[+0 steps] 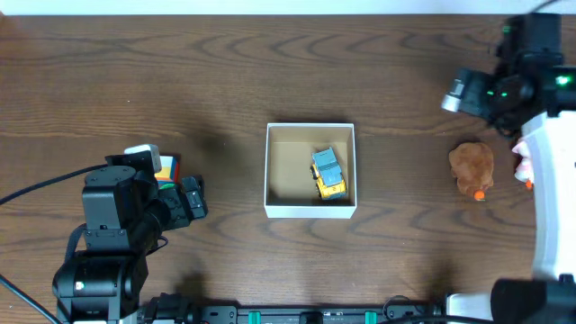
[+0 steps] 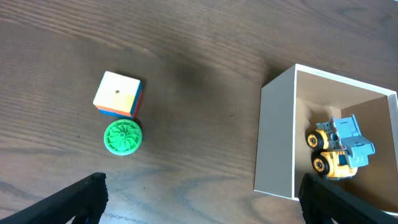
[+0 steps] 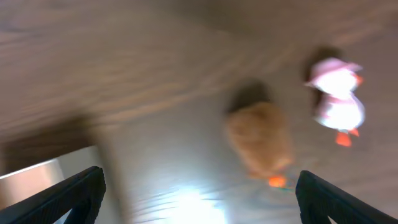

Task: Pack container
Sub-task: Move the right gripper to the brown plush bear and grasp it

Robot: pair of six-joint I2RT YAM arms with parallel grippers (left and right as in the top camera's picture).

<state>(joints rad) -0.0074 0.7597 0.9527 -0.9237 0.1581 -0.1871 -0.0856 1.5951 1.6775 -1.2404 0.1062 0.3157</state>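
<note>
The container (image 1: 274, 171) is a square white box with a tan inside, at the table's middle. A yellow and blue toy truck (image 1: 328, 173) lies in it. The left wrist view shows the box wall (image 2: 277, 137) and the truck (image 2: 339, 149). My left gripper (image 1: 193, 200) is open and empty, left of the box, its fingers wide apart (image 2: 199, 202). A coloured cube (image 2: 118, 94) and a green disc (image 2: 122, 137) lie on the table to its left. My right gripper (image 1: 468, 94) is open and empty (image 3: 199, 199), above a brown plush toy (image 1: 472, 166).
The right wrist view is blurred; it shows the brown plush (image 3: 260, 140), a white and pink toy (image 3: 339, 102) beside it and a box corner (image 3: 37, 177). In the overhead view the cube (image 1: 166, 166) is partly hidden by my left arm.
</note>
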